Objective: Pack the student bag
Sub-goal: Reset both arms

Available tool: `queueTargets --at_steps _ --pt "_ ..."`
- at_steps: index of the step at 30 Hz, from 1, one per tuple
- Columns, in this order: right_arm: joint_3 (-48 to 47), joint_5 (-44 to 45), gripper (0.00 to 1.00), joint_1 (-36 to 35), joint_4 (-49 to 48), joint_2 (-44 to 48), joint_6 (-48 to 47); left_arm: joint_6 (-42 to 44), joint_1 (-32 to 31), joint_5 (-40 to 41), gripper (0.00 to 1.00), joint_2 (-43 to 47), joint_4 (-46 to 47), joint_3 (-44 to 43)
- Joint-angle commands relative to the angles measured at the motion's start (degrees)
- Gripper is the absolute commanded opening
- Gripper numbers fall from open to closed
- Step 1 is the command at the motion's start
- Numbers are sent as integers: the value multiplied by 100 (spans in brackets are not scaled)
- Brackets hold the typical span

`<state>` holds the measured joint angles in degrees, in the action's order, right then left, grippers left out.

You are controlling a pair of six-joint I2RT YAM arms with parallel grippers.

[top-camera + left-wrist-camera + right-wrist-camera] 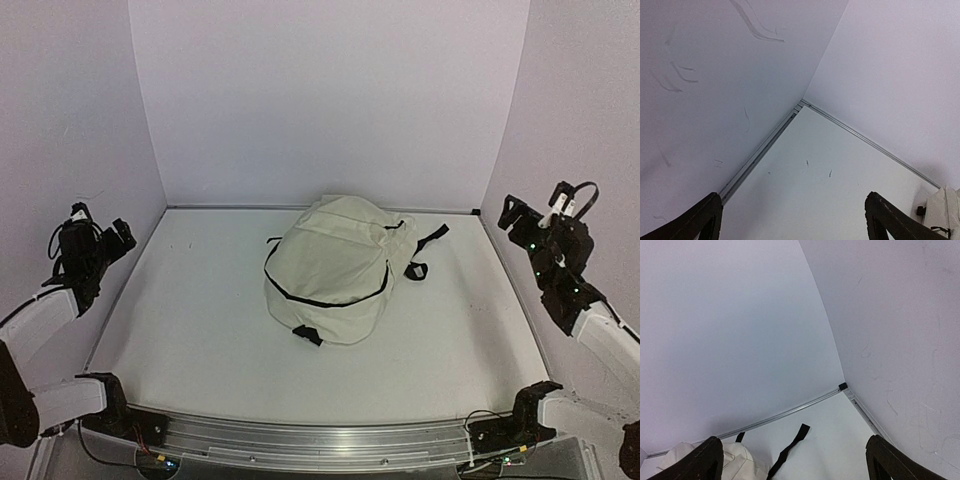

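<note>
**A:** How do the grippers stand?

**B:** The left gripper [791, 199] is spread wide, with nothing between its dark, matte fingers [700, 220]. It hangs by the left edge of the worktop [200, 320] and faces the far-left corner. The right gripper [792, 440] is just as wide and just as empty, up by the right edge and facing the far-right corner.

**A:** And the student bag?

**B:** The student bag [335, 265] lies near the middle of the worktop, a little toward the far edge and well apart from both grippers. It is soft cream fabric, domed and creased. A black zipper [320, 300] curves across its near side.

**A:** Anything inside?

**B:** I can't tell; no opening shows. A flat black strap [430, 240] trails from its right side toward the far-right corner, and a black buckle [416, 271] sits beside it.

**A:** The surroundings?

**B:** The worktop is smooth and white. The walls [330, 100] are plain and pale, and the left one has dark scuff marks [755, 27]. A ribbed metal rail [320, 440] runs along the near edge.
</note>
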<state>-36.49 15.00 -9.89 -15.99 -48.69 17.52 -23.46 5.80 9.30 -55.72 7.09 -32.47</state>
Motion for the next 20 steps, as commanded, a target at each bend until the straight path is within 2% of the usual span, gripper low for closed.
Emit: queueTargets --at_steps 1,7,20 --pt "770 372 98 -9 -1282 342 -630 463 -9 432 100 511 905 605" --pt "1571 303 98 -11 -1767 819 -641 698 -9 531 100 676 1206 1094" --pt "1659 351 98 -13 -1737 1086 -810 780 -9 556 100 893 1253 1237"
